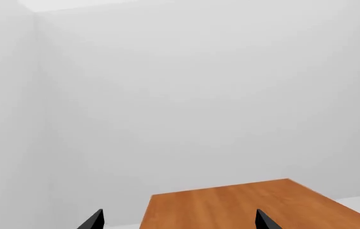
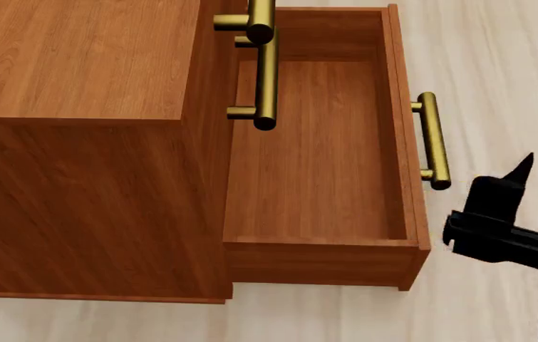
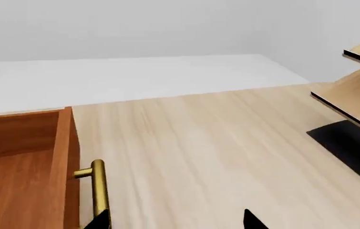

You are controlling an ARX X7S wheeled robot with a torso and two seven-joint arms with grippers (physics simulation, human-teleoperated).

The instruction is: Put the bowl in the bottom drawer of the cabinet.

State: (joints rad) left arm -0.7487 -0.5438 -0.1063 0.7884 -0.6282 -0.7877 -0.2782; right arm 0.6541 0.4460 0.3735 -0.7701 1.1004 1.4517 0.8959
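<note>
The reddish-brown cabinet (image 2: 78,64) fills the left of the head view. Its bottom drawer (image 2: 311,142) is pulled out to the right and holds nothing. The drawer's brass handle (image 2: 430,139) runs along its front, and my right gripper (image 2: 516,178) hovers just beyond that handle's near end, over the floor. In the right wrist view the same handle (image 3: 97,186) lies beside one fingertip of the right gripper (image 3: 177,220), which is open and empty. My left gripper (image 1: 180,220) is open too, above the cabinet's top (image 1: 256,205). The bowl is out of view.
The brass handles (image 2: 265,78) of the two upper drawers stick out over the open drawer's inner edge. A pale wooden rack (image 3: 358,95) on a black base (image 3: 351,148) stands off to one side on the light wood floor (image 3: 218,143). White walls lie behind.
</note>
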